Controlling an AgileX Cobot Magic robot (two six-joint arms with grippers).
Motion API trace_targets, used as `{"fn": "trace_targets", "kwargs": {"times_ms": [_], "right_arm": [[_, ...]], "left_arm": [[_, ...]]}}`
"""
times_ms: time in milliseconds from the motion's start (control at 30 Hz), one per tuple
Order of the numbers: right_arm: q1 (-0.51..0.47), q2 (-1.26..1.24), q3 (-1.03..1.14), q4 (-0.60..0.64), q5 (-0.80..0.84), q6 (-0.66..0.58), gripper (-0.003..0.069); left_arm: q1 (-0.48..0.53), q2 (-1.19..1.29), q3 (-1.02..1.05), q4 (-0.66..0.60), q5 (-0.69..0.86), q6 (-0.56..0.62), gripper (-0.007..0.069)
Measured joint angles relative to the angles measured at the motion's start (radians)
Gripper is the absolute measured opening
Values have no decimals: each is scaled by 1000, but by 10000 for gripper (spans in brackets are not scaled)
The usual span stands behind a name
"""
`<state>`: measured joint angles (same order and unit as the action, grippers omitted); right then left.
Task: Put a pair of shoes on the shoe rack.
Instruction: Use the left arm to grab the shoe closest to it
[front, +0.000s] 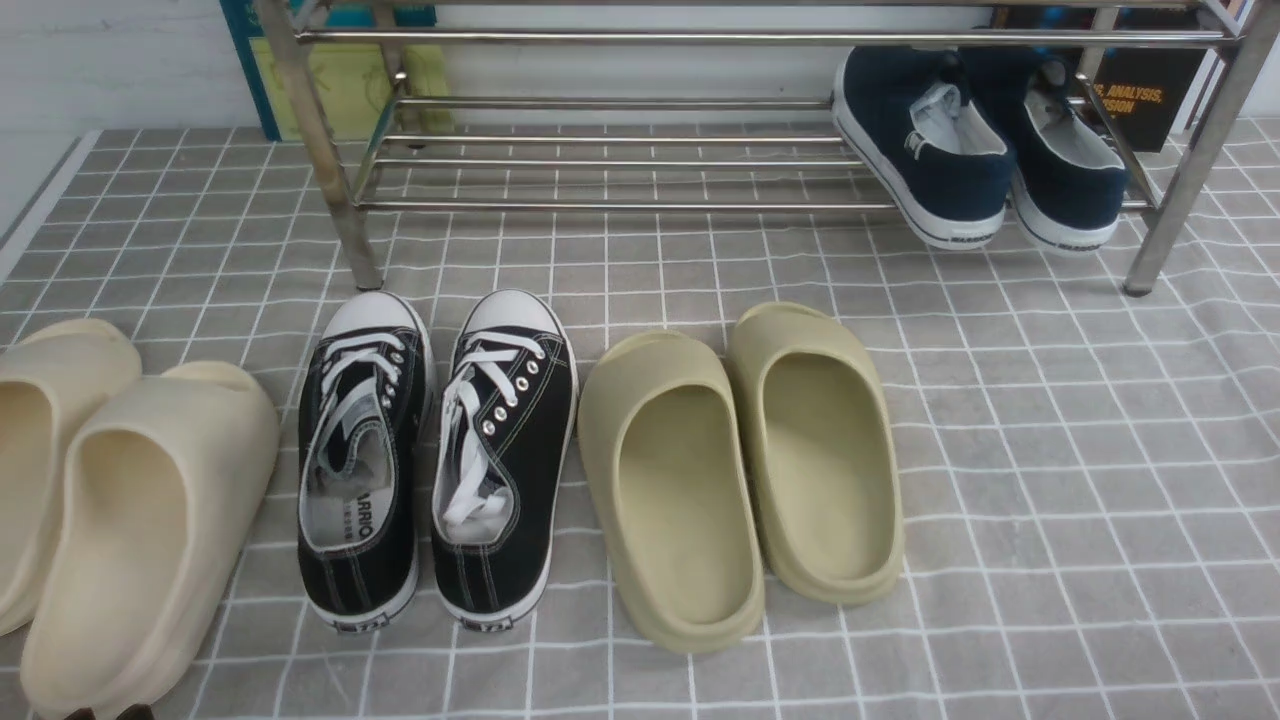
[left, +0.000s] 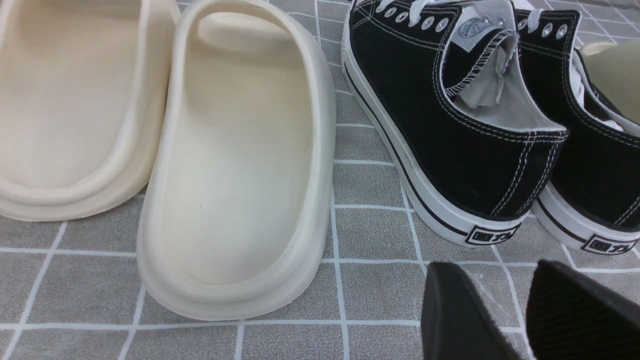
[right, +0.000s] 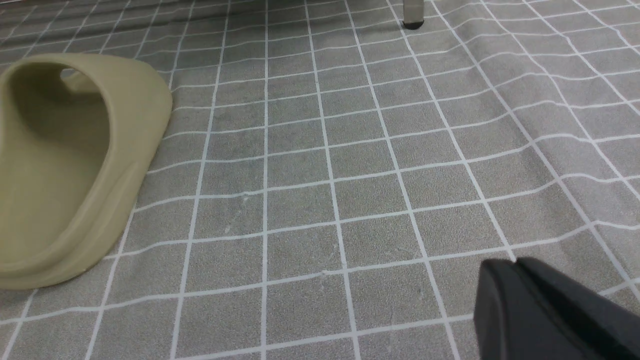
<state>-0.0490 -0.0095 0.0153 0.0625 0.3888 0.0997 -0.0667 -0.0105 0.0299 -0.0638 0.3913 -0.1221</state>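
The two black canvas sneakers, left and right, stand side by side on the grey checked cloth, toes toward the shoe rack, a silver tube rack at the back. In the left wrist view my left gripper is open and empty, low over the cloth just behind the heel of the nearer sneaker; the other sneaker is beside it. Only its fingertips show at the front view's bottom edge. My right gripper is shut and empty over bare cloth, apart from the shoes.
Navy slip-ons sit on the rack's lower shelf at the right. Cream slippers lie left of the sneakers, olive slippers right of them. A rack leg's foot shows in the right wrist view. Books stand behind the rack.
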Motion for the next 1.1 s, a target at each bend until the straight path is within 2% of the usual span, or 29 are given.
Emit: {"fn": "trace_targets", "kwargs": {"times_ms": [1100], "right_arm": [[0, 0, 0, 0, 0, 0, 47]], "left_arm": [[0, 0, 0, -12, 0, 0, 238]]}}
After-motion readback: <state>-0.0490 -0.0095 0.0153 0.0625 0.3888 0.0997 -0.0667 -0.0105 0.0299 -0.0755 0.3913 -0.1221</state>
